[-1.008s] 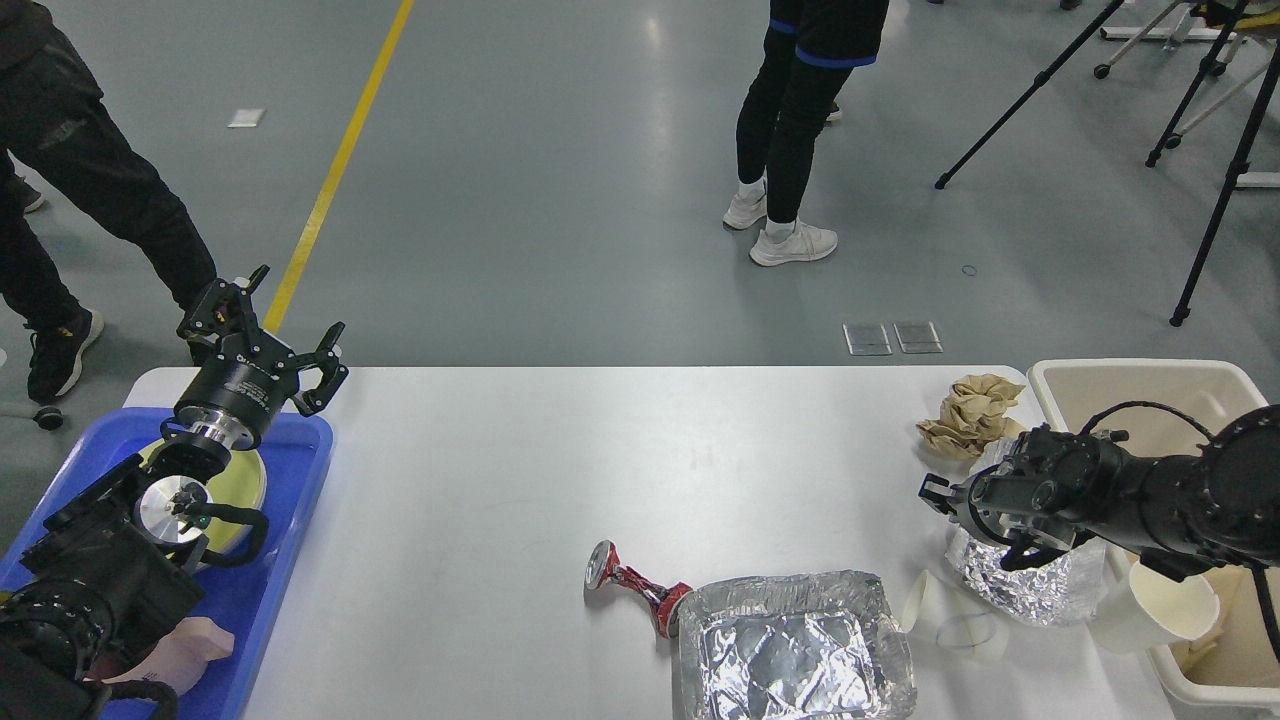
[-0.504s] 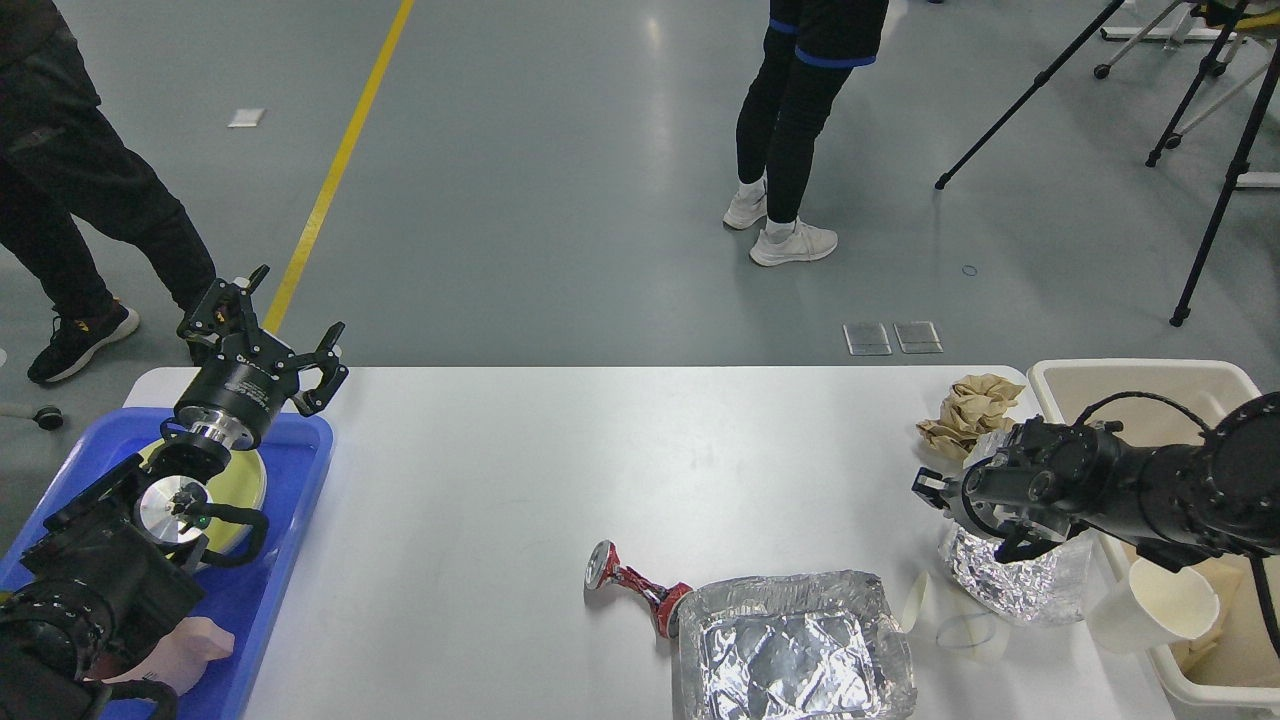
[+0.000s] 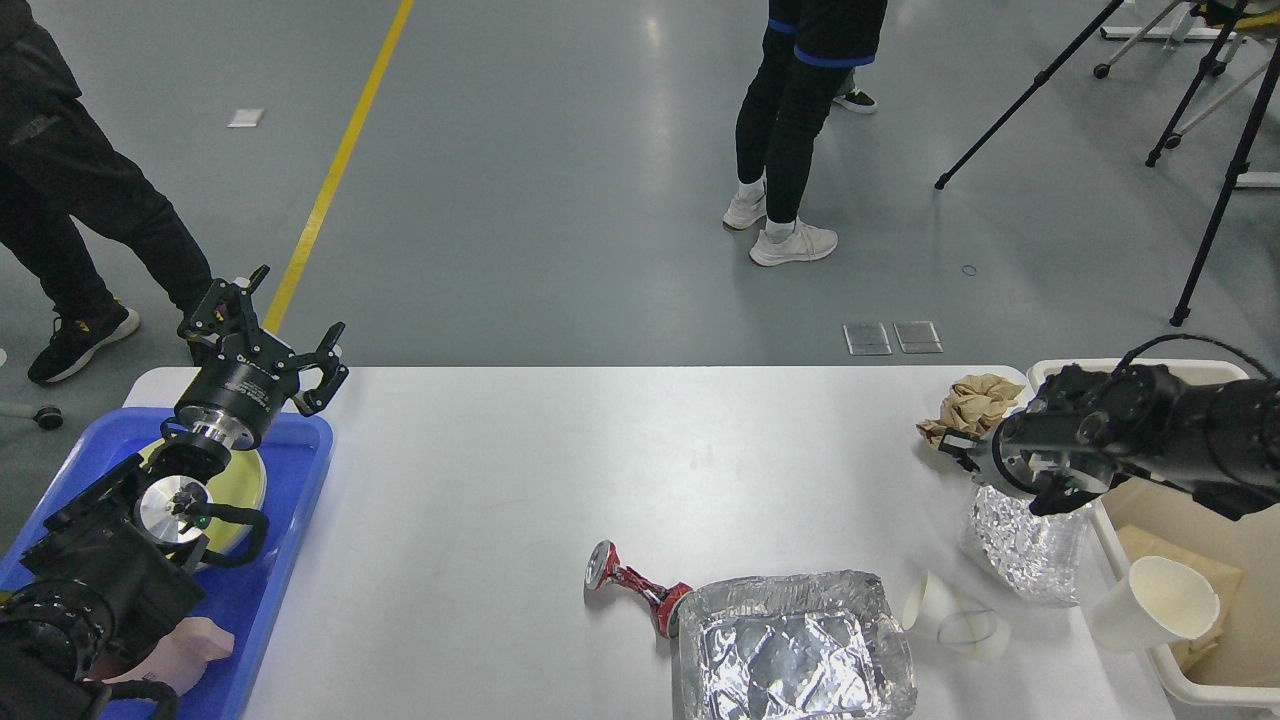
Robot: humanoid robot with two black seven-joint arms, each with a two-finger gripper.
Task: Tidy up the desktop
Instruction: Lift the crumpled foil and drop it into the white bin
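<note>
Desktop [image 3: 520, 480]: large white rectangular top, smooth, faintly glossy, rounded corners; fills the lower half of the view, long axis running 9 to 3 o'clock. Centre and far edge lie bare, giving open room. Blue tray [image 3: 290, 520] sits at 9 o'clock; beige bin [image 3: 1120, 375] at 3. Foil pan [image 3: 795, 650], crushed can [image 3: 635, 585] and paper cup [image 3: 950, 625] crowd the 5 o'clock edge; crumpled brown paper [image 3: 975, 405] at 2. Left gripper [image 3: 270, 330]: jaws spread, holding nothing. Right gripper [image 3: 1010, 475]: above crumpled foil [image 3: 1020, 545]; jaw state cannot be told.
</note>
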